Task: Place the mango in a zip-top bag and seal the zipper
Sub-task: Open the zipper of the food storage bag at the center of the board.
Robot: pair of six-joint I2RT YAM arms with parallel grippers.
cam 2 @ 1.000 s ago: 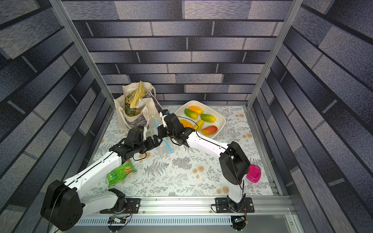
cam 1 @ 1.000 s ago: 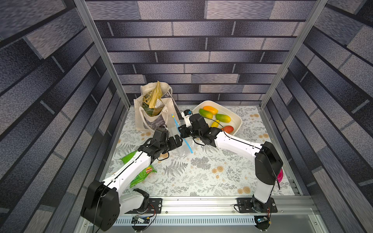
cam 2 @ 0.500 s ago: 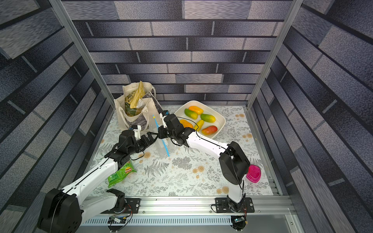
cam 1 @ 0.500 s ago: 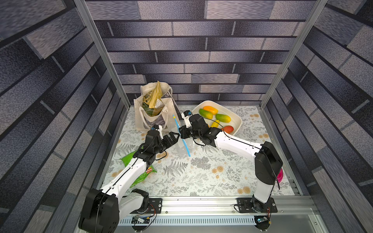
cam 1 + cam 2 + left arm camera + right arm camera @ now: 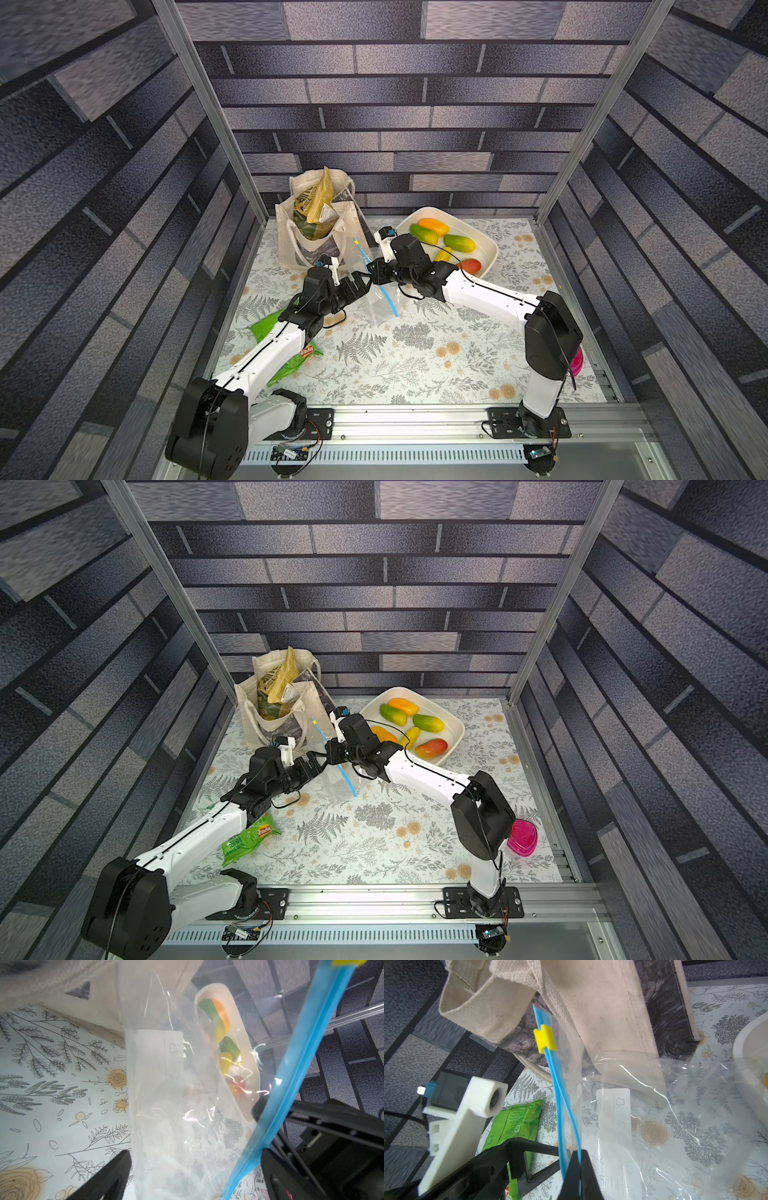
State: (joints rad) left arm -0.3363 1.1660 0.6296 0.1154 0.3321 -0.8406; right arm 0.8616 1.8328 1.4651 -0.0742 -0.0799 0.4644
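The clear zip-top bag [image 5: 380,307] [image 5: 338,785] hangs over the floral table in both top views. Its blue zipper [image 5: 560,1093] is parted below the yellow slider tab [image 5: 545,1039]. My right gripper [image 5: 579,1165] [image 5: 371,276] is shut on one lip of the zipper. My left gripper [image 5: 194,1152] [image 5: 359,284] is open, and the bag's mouth [image 5: 187,1126] lies between its fingers, which stay apart from the plastic. Several mangoes [image 5: 459,243] [image 5: 428,722] lie in the white bowl [image 5: 492,249]. The bag looks empty.
A beige canvas tote [image 5: 316,232] [image 5: 274,717] stands just behind the bag. A green crisp packet [image 5: 247,839] [image 5: 266,328] lies under my left arm. A pink dish [image 5: 521,837] sits at the right front edge. Metal frame posts bound the table.
My left gripper has stayed at the bag's mouth, still open. My right gripper keeps its hold on the zipper.
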